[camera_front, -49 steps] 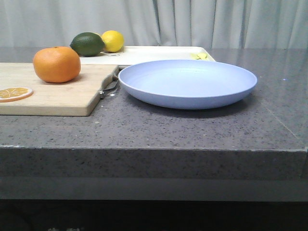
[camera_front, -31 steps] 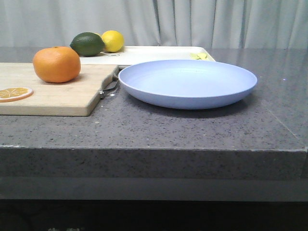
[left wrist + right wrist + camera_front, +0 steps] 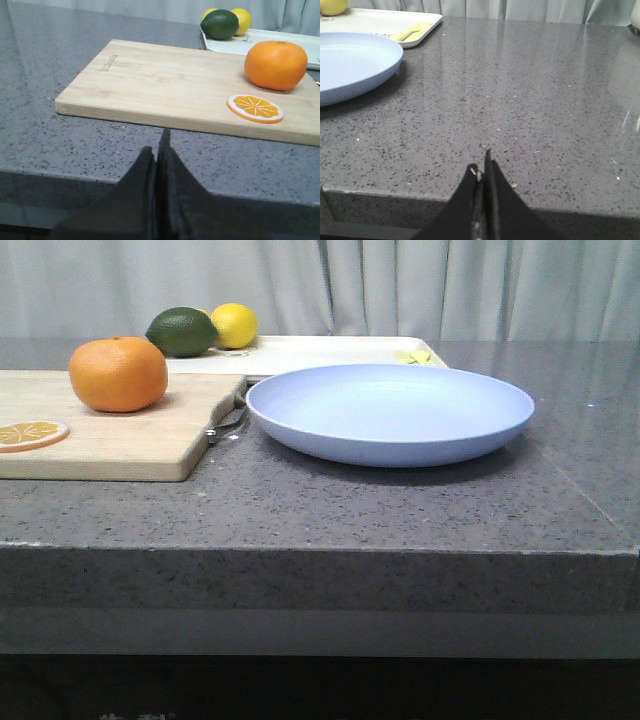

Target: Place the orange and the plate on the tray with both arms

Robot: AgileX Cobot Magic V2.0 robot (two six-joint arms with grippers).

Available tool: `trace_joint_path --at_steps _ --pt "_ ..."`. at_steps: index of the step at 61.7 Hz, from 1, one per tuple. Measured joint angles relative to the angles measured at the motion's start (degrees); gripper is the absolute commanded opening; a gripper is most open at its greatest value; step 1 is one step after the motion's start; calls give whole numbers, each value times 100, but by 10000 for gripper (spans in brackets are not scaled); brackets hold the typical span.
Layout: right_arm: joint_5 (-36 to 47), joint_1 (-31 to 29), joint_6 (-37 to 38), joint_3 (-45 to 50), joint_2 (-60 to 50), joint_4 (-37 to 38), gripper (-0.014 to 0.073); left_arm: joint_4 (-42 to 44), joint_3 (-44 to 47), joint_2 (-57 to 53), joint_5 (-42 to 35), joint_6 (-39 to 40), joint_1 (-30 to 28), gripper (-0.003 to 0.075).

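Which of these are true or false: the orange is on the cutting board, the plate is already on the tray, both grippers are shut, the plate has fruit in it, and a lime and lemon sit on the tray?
1. The orange sits on the cutting board. True.
2. The plate is already on the tray. False: it rests on the countertop, in front of the tray.
3. The left gripper and the right gripper are both shut. True: each pair of fingers is pressed together, holding nothing.
4. The plate has fruit in it. False: it is empty.
5. A lime and a lemon sit on the tray. True.
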State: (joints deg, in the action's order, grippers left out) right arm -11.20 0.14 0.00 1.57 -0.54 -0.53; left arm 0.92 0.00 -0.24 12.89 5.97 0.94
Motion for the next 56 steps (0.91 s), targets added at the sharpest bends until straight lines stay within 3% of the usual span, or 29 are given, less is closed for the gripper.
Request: trace_joint_path --at_steps 14,36,56 --pt "0 0 0 0 0 0 -61 804 0 0 0 -62 0 -17" --pt "0 0 0 0 0 0 -61 946 -6 0 -27 -62 0 -17" --pt "185 0 0 0 0 0 -61 564 0 0 -1082 -62 0 -17"
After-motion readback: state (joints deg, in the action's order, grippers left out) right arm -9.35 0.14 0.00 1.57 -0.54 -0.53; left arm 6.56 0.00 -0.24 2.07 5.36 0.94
